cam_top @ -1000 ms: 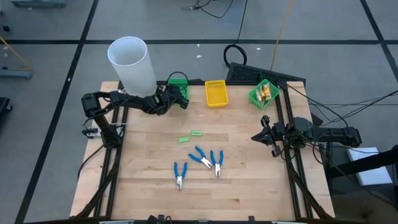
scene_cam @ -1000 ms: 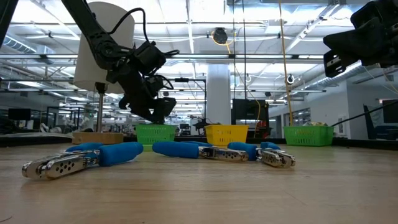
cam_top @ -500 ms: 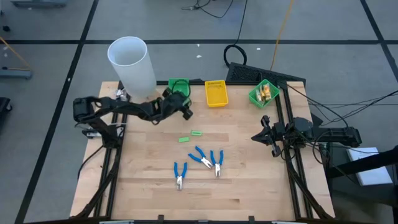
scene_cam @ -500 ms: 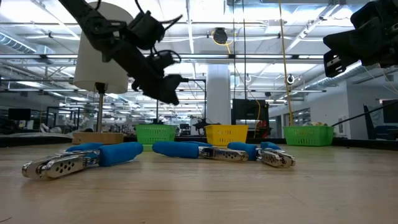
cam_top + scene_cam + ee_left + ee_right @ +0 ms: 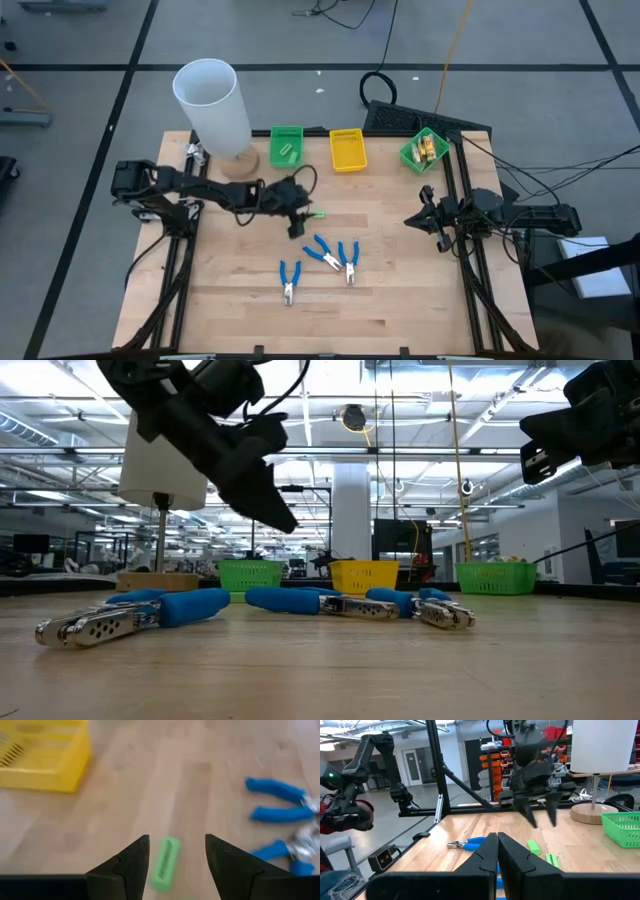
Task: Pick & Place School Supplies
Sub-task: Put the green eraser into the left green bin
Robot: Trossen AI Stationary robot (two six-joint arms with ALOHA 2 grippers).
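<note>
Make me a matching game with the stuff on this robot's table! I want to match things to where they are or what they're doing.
Things:
1. left gripper
2. right gripper
3. yellow bin
4. blue-handled tools
5. white cylinder

Places or states:
A. lying in the middle of the table
B. open, hanging over a light-green piece
C. standing at the table's far left corner
D. shut, waiting at the table's right edge
E. between the two green bins

Pairs: 1-B, 2-D, 3-E, 4-A, 5-C
</note>
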